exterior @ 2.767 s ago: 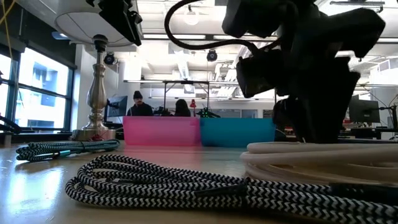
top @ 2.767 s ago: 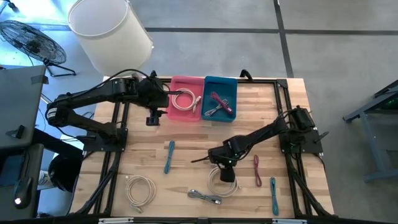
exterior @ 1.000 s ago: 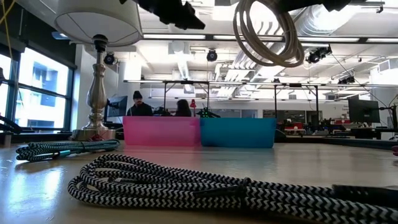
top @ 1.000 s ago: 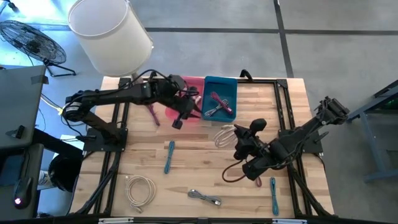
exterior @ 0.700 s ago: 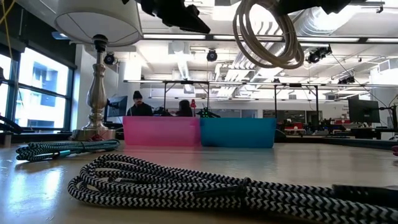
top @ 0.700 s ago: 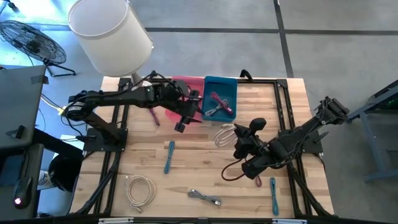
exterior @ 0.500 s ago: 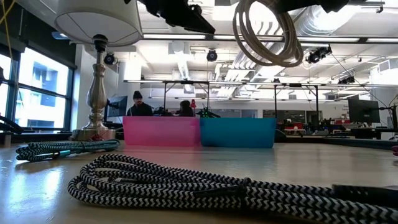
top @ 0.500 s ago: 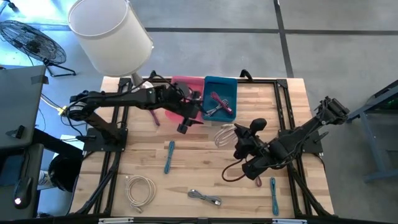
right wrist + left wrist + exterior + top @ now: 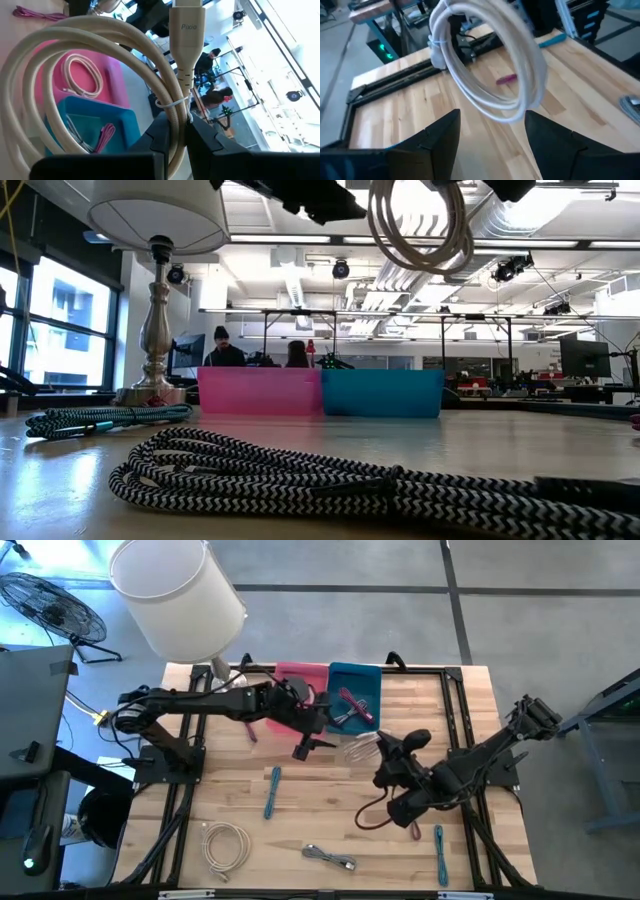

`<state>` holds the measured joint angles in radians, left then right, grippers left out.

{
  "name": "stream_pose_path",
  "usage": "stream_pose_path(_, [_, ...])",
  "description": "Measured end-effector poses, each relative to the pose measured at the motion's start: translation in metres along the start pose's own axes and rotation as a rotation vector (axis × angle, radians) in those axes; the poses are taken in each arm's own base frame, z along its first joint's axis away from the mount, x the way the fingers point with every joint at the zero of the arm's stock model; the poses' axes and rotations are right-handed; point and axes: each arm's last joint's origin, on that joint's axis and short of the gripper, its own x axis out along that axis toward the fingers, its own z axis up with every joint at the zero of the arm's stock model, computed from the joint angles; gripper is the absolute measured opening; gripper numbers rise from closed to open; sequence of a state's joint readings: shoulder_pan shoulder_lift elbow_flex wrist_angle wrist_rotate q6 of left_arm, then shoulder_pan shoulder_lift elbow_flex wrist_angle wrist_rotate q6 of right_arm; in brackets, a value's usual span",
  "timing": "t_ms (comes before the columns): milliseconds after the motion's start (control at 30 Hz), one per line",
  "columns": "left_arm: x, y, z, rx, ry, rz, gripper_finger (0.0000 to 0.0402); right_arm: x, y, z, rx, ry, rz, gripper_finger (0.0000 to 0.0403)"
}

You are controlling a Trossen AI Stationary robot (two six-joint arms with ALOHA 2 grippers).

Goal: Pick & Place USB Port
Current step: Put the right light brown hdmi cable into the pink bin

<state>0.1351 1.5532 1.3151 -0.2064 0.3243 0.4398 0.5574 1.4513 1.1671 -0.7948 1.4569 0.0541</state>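
Note:
A white coiled cable (image 9: 360, 750) with a white plug (image 9: 186, 35) is up in the air over the table's middle, with my right gripper (image 9: 380, 760) shut on it. In the low view the coil (image 9: 415, 225) hangs high above the tabletop. My left gripper (image 9: 305, 748) stands open just left of the coil and faces it; in the left wrist view the coil (image 9: 490, 65) floats ahead of its spread fingers (image 9: 440, 137), untouched. Behind them stand a pink bin (image 9: 298, 673) holding another white cable and a blue bin (image 9: 355, 700) holding a pink and a grey cable. My right gripper pinches the coil's bundled strands (image 9: 175, 112) between its two fingers, right at the thin tie below the plug. The fingers come from the table's right side. The coil stands out beyond the fingertips toward the left arm, lifted clear of the table.
Loose cables lie on the wood: blue (image 9: 272, 790), a white coil (image 9: 226, 845), a black-and-white braided one (image 9: 330, 858), red (image 9: 385, 815), teal (image 9: 440, 840), pink (image 9: 248, 730). A lamp (image 9: 175, 590) stands at the far left corner. People sit in the room beyond (image 9: 222, 345).
My left gripper has moved away from the pink bin, toward the table's right and near edges, and now stands close beside the hanging coil. My right gripper has lifted the coil from the tabletop high into the air.

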Motion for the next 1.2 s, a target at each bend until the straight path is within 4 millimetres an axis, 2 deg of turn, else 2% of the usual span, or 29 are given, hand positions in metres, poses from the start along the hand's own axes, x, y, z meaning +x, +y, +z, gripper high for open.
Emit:
stream_pose_path(300, [0.008,0.0,-0.007,-0.036,0.021,-0.021,0.0218,0.006,-0.001,0.005,-0.02,0.008,-0.001,0.0031])
stream_pose_path(833, [0.014,-0.007,-0.002,-0.057,-0.093,-0.206,0.0218,0.023,-0.002,0.012,-0.032,0.032,0.053,0.0031])
stream_pose_path(1067, [0.02,-0.007,0.002,-0.031,-0.139,-0.199,0.0218,0.029,-0.004,0.019,-0.033,0.012,0.088,0.0031])
stream_pose_path(1133, [0.021,-0.006,0.002,-0.016,-0.147,-0.176,0.0208,0.03,-0.004,0.021,-0.034,0.007,0.092,0.0031])
stream_pose_path(1200, [0.025,-0.005,0.0,0.01,-0.14,-0.157,0.0181,0.032,-0.005,0.021,-0.039,0.009,0.089,0.0031])
